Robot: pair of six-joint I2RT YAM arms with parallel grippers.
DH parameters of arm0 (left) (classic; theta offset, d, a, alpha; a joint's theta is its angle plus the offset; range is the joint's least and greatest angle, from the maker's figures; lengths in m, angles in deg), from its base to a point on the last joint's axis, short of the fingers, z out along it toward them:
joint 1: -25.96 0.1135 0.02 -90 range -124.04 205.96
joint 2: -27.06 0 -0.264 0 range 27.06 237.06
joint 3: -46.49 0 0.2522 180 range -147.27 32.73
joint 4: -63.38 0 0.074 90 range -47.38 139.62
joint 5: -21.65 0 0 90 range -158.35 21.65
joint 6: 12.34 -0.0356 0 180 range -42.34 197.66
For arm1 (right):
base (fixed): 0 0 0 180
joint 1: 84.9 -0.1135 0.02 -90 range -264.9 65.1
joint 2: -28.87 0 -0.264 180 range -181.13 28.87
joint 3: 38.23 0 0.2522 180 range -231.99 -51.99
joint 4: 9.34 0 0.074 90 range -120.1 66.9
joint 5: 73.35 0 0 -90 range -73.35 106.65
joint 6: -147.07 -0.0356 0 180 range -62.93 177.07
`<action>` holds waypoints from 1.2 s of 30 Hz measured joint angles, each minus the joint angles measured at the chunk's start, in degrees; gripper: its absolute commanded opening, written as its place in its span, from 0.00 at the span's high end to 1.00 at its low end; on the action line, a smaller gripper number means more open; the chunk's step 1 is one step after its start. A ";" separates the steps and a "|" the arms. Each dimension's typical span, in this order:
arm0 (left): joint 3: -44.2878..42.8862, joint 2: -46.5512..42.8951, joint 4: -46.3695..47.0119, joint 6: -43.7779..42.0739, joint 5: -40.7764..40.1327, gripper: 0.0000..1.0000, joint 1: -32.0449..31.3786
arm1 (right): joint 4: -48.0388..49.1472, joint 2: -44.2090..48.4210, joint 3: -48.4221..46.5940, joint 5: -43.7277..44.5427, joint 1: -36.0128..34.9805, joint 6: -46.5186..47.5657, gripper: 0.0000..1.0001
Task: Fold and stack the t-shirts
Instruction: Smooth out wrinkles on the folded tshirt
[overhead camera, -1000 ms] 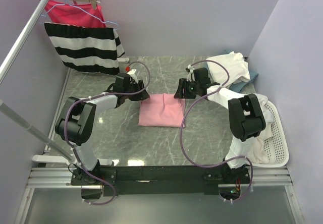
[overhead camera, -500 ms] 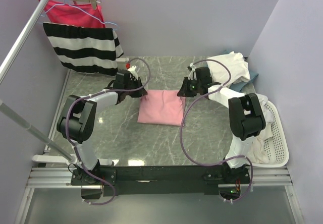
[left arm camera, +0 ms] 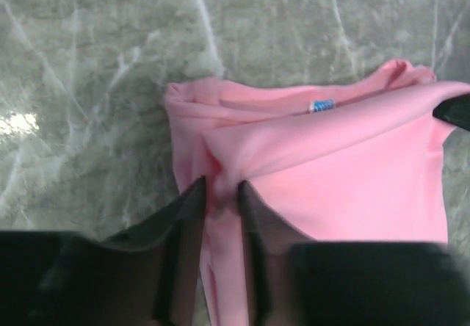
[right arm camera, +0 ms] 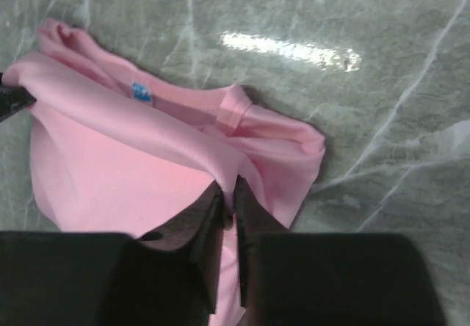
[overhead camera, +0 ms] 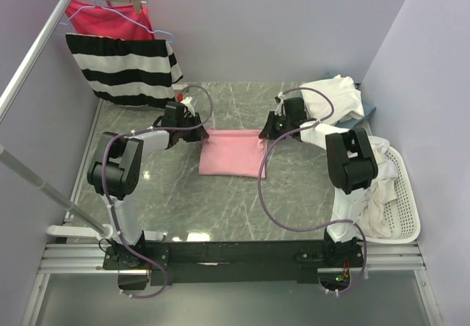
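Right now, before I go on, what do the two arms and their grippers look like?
Both arms have white links and bulky black joint housings: the left arm and the right arm match. A purple cable loops loosely off each. The left gripper and right gripper are black, with flat fingers tapering to thin tips.

Bright, even light; glare streaks the table [right arm camera: 290,49] at twelve o'clock, right wrist view; fingers [right arm camera: 198,238] blurred at six.
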 measured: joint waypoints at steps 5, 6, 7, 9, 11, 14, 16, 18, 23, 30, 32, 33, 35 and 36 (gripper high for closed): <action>-2.95 2.89 -0.28 -0.76 -1.09 0.29 1.11 | 0.28 -1.60 -1.38 4.28 0.09 -0.70 0.47; -3.30 2.89 -0.37 -0.87 -1.64 0.27 1.36 | 0.26 -1.57 -1.57 5.77 0.20 -0.72 0.46; -3.69 2.80 -0.44 -0.92 -2.40 0.20 1.62 | 0.24 -1.55 -1.84 7.23 0.31 -0.59 0.44; -4.28 2.58 -0.42 -1.22 -4.09 0.13 1.95 | 0.00 -1.05 -1.97 9.97 0.50 -0.48 0.42; -4.31 1.42 -1.38 -1.55 -6.36 0.12 2.27 | -0.39 0.02 -1.92 12.20 0.61 -0.24 0.41; -4.31 -1.38 -2.60 -2.10 -7.08 0.12 2.60 | -0.57 3.10 -1.88 13.00 0.74 0.33 0.41; -4.28 -3.52 -2.89 -2.23 -5.92 0.12 2.62 | -0.55 5.16 -2.01 12.11 0.59 0.55 0.41; -4.46 -5.38 -2.89 -2.21 -2.62 0.12 2.62 | -0.59 6.19 -2.78 10.21 0.26 0.61 0.41; -5.09 -5.29 -0.94 -0.92 7.50 0.13 2.25 | -0.35 5.46 -4.94 2.93 -2.19 -0.20 0.41; -5.09 0.96 1.05 0.94 14.67 0.13 0.72 | 1.22 0.85 -4.55 -4.35 -4.22 -4.22 0.41; -4.96 2.56 1.33 1.11 14.93 0.13 0.55 | 0.90 -0.44 -4.07 -4.37 -4.13 -4.68 0.41; -4.94 3.02 1.44 1.09 14.91 0.13 0.52 | 0.31 -1.33 -4.04 -4.15 -4.11 -4.79 0.41; -4.81 4.09 2.23 1.05 14.69 0.14 0.59 | -0.28 -2.29 -4.04 -3.43 -3.98 -4.90 0.41; -4.81 4.50 2.45 0.98 14.62 0.14 0.59 | -0.83 -2.73 -4.04 -2.78 -3.98 -4.96 0.41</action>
